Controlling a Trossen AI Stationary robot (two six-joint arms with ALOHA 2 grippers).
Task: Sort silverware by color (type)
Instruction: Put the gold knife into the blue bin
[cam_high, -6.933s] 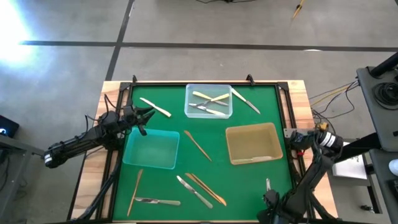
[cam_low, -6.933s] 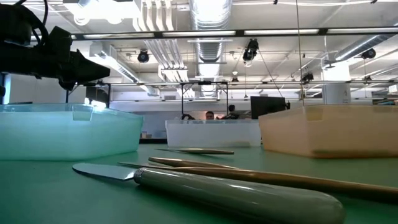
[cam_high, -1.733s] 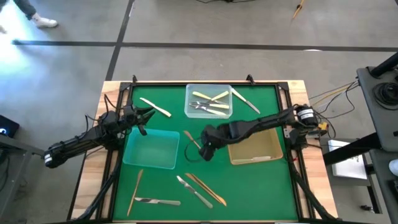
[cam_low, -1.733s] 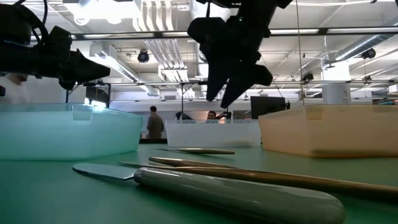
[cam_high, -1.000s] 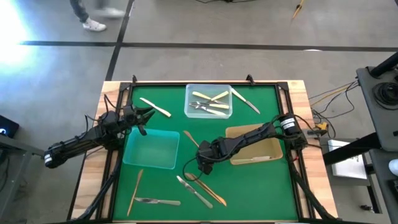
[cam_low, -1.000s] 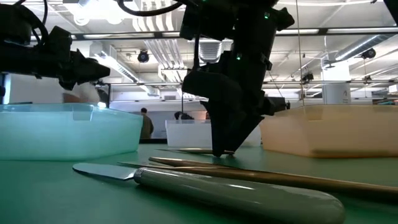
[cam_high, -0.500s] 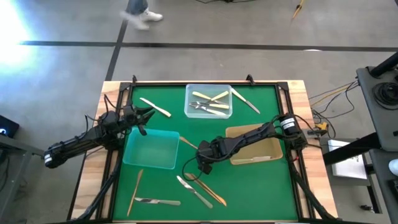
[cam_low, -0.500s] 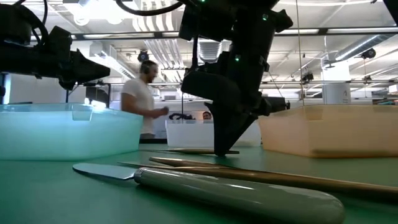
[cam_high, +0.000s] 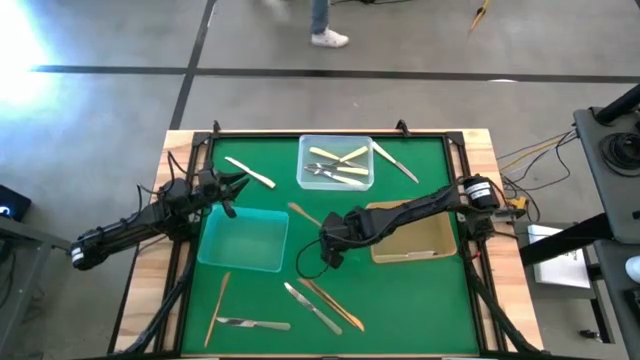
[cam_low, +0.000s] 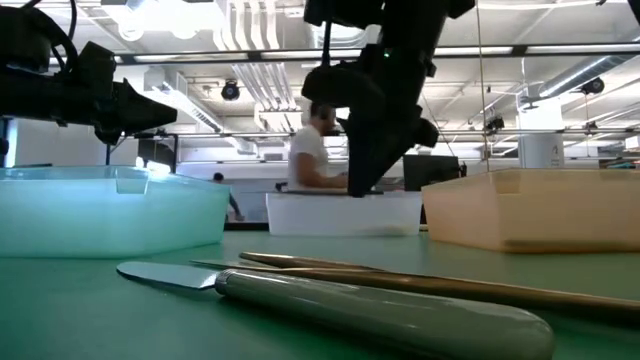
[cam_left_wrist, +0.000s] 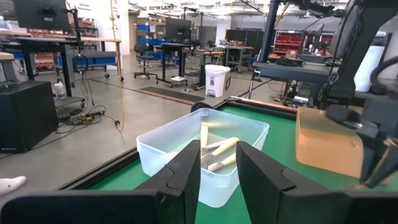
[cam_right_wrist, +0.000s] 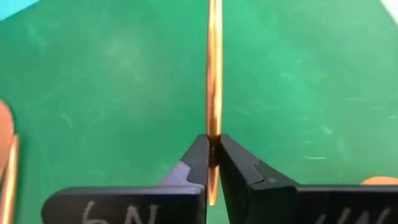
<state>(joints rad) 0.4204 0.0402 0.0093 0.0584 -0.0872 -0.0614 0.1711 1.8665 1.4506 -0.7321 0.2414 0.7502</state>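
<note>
**benchwatcher:** So which step is this? The right gripper (cam_right_wrist: 212, 152) is clamped on a coppery gold utensil (cam_right_wrist: 214, 74), pinching it near one end so the rest sticks out ahead over the green bench (cam_high: 400, 290). From overhead the right gripper sits mid-bench, between the teal tray (cam_high: 243, 240) and the tan tray (cam_high: 405, 231), with the gold piece poking out toward the far left (cam_high: 303, 215). In the low view it hangs clear of the mat, so I'd call it pick done, carry in hand.

**tray_guy:** Agreed. My guess for the next move: swing it over a tray and let go. The clear tray (cam_high: 335, 162) at the far edge already holds cream-white and silver pieces, so the gold probably belongs in the tan one right beside the gripper, though that's a judgement. It'll need to clear the tray wall with that long overhang.

**benchwatcher:** The left gripper (cam_left_wrist: 217, 168) is just parked near the bench's left edge, fingers apart, holding nothing.

**tray_guy:** Any writing? Only white handwritten marks on the right gripper's fingers, looks like "6N", partly cut off. More gold and silver utensils (cam_high: 322, 304) lie loose at the near edge.
</note>
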